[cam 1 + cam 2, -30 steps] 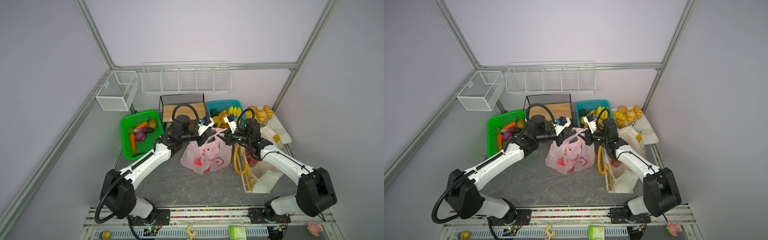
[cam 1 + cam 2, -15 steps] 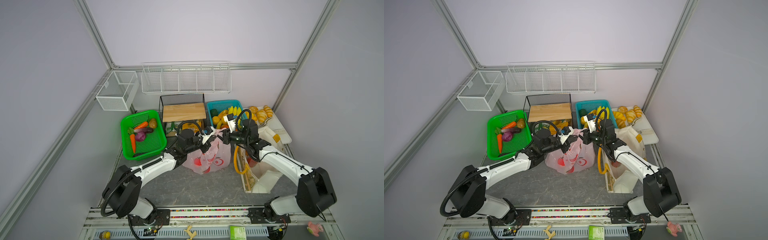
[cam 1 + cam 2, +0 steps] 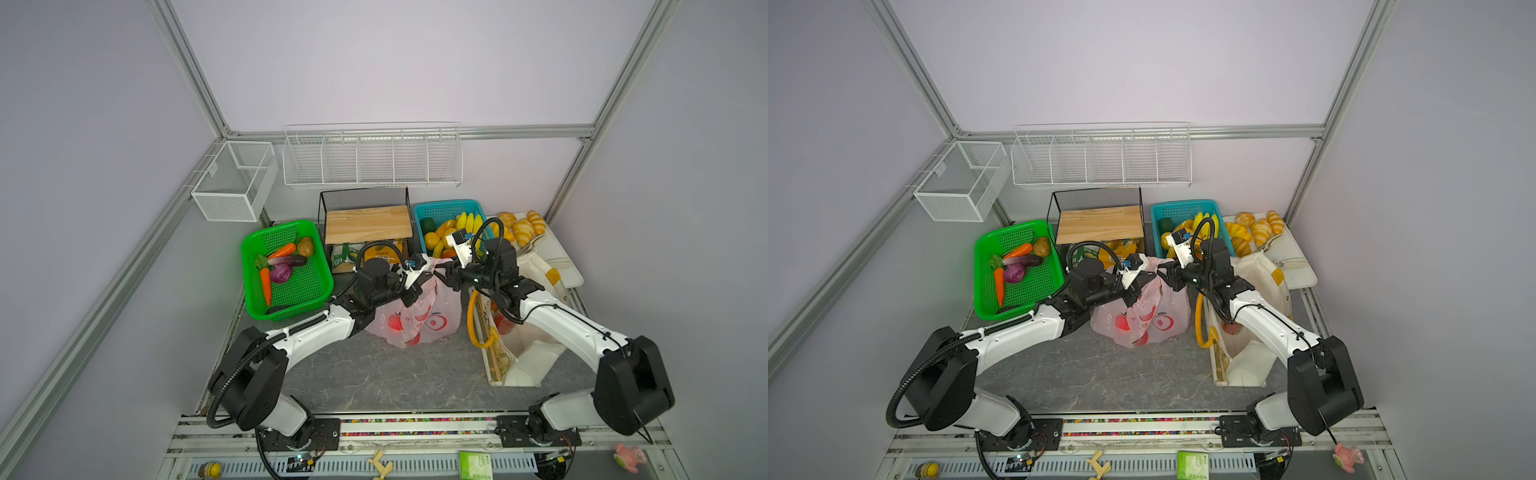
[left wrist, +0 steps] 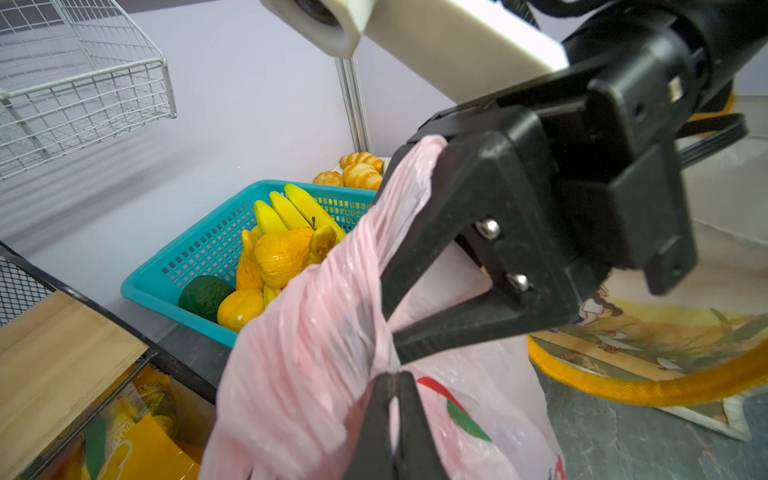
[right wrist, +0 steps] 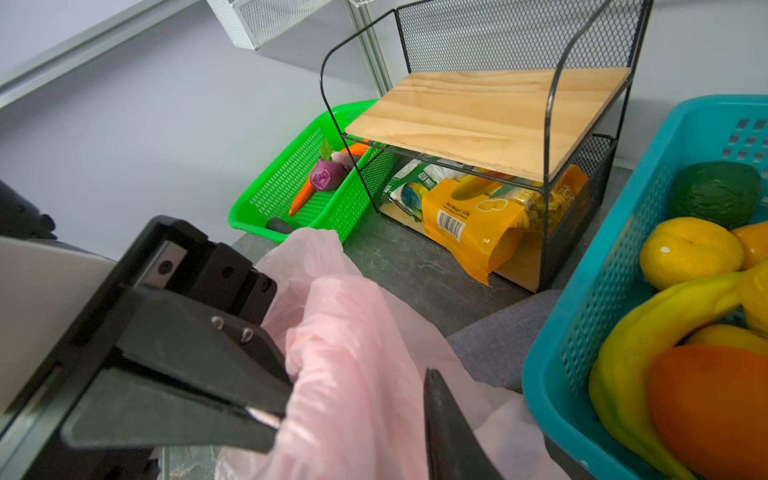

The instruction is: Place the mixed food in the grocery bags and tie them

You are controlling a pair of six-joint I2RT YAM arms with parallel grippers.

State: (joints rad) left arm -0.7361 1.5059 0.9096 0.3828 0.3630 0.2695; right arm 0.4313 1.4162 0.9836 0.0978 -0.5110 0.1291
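Overhead, in both top views, two arms meet above the pink plastic bag [image 3: 419, 324], which stands on the grey surface [image 3: 374, 374] between a green basket [image 3: 286, 270] and the cream canvas tote [image 3: 536, 357], probably so that its handles can be knotted. From the left wrist, the left pincer [image 4: 392, 399] is clamped on gathered pink film, while the right pincer [image 4: 390, 332] stands partly apart around one handle. From the right wrist, one right finger [image 5: 444, 415] shows beside the film; count two bags, two pincers, and no knot showing.
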